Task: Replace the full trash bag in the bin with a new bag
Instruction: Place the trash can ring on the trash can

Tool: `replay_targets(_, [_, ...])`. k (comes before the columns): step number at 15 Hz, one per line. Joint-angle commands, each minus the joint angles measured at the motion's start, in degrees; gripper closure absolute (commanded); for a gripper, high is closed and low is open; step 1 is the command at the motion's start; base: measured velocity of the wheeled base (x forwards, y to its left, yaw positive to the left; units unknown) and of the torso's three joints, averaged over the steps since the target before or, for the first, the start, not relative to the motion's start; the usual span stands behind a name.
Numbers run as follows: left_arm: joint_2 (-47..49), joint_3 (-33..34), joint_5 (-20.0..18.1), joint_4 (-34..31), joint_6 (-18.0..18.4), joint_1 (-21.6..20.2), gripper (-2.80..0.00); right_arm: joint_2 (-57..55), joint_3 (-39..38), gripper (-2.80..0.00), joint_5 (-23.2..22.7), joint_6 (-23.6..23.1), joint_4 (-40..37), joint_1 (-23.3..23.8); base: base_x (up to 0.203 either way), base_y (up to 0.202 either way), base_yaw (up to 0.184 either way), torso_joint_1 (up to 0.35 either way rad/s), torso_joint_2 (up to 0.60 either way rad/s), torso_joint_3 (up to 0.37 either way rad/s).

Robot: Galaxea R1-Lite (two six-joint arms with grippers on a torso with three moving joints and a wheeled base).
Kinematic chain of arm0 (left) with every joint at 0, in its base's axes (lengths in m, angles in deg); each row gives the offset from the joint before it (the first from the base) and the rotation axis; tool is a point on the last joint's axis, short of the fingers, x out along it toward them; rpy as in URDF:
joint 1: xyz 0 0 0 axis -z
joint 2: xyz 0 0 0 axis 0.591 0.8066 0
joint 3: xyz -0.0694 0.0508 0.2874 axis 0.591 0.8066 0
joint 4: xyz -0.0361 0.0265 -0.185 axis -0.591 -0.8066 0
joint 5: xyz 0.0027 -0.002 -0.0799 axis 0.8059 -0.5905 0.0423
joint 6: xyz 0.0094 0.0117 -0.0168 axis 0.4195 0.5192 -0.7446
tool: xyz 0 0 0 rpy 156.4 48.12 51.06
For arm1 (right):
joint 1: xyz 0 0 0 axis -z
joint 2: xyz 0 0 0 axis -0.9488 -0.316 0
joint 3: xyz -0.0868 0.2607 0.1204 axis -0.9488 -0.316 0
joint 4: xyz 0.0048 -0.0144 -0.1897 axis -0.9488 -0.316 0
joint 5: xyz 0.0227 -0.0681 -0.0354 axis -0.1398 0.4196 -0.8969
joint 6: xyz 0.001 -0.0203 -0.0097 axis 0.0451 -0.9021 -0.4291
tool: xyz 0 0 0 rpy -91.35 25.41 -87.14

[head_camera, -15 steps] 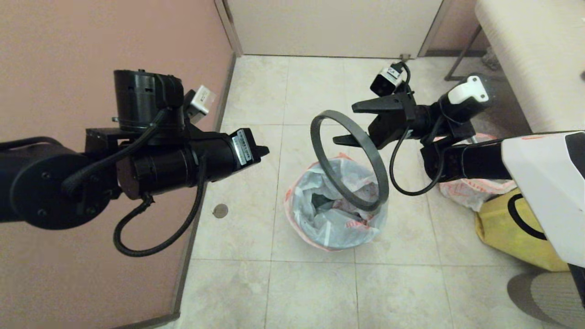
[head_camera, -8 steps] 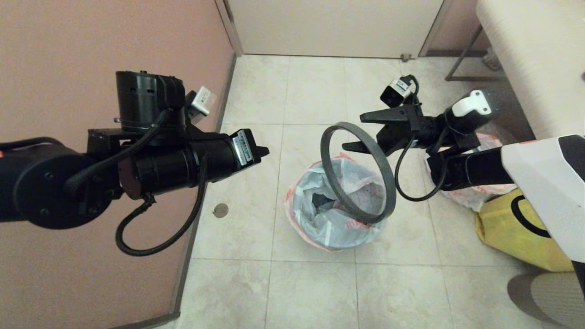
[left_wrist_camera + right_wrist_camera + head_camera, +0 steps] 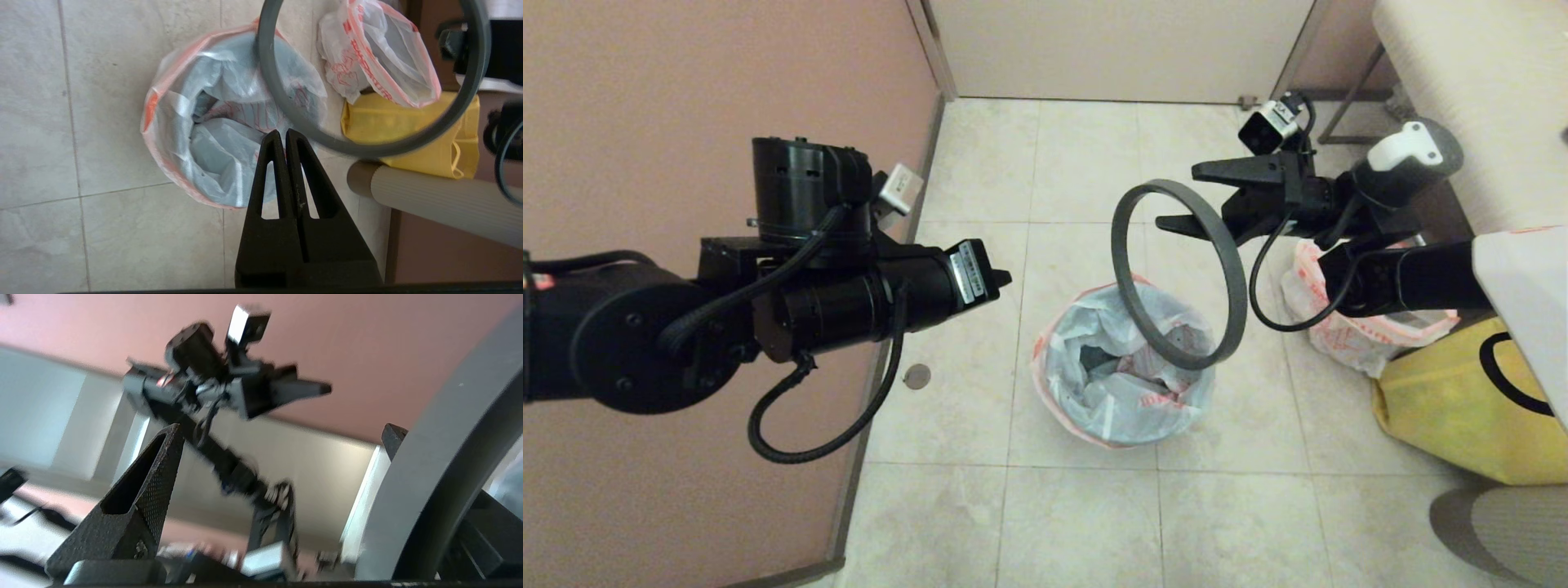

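Observation:
The full trash bag (image 3: 1123, 392) (image 3: 212, 134), translucent white with a red-orange band at its mouth, lines the bin and drapes over its rim, so the bin's black wall is hidden. My right gripper (image 3: 1176, 196) (image 3: 282, 428) stands open in the air above and beyond the bin. The dark grey hoop (image 3: 1120, 249) (image 3: 263, 61) (image 3: 449, 457) hangs hooked over its lower finger. My left gripper (image 3: 1005, 279) (image 3: 282, 132) hovers shut and empty to the left of the bin. The new bag (image 3: 1347, 331) (image 3: 380, 57) lies limp on the floor to the right.
A yellow bag (image 3: 1445, 408) (image 3: 429, 139) sits by the new bag at the right. A pink wall (image 3: 686, 82) runs along the left, with a pale door behind. A cushioned bench (image 3: 1470, 90) stands at the far right. Tiled floor surrounds the bin.
The right gripper has carried the hoop a little to the right. The left arm has shifted slightly to the right and stays shut.

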Motion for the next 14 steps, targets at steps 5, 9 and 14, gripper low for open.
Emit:
replay_targets(5, [0.0,0.0,0.0,0.1,-0.2,0.1,0.0,1.3,-11.3,-2.8,9.8,-12.5,-0.3,-0.3,0.0,0.0,0.0,0.0,0.0,0.0])
replay_targets(9, [-0.1,-0.1,0.0,0.1,-0.2,0.1,0.0,0.8,-16.8,-2.8,16.0,-20.2,-2.4,-0.9,0.0,0.0,0.0,0.0,0.0,0.0])
replay_targets(14, [-0.4,-0.1,0.0,0.1,-0.1,-0.1,0.0,-2.0,-15.7,-2.8,32.4,-50.4,-29.3,-4.2,0.0,0.0,0.0,0.0,0.0,0.0])
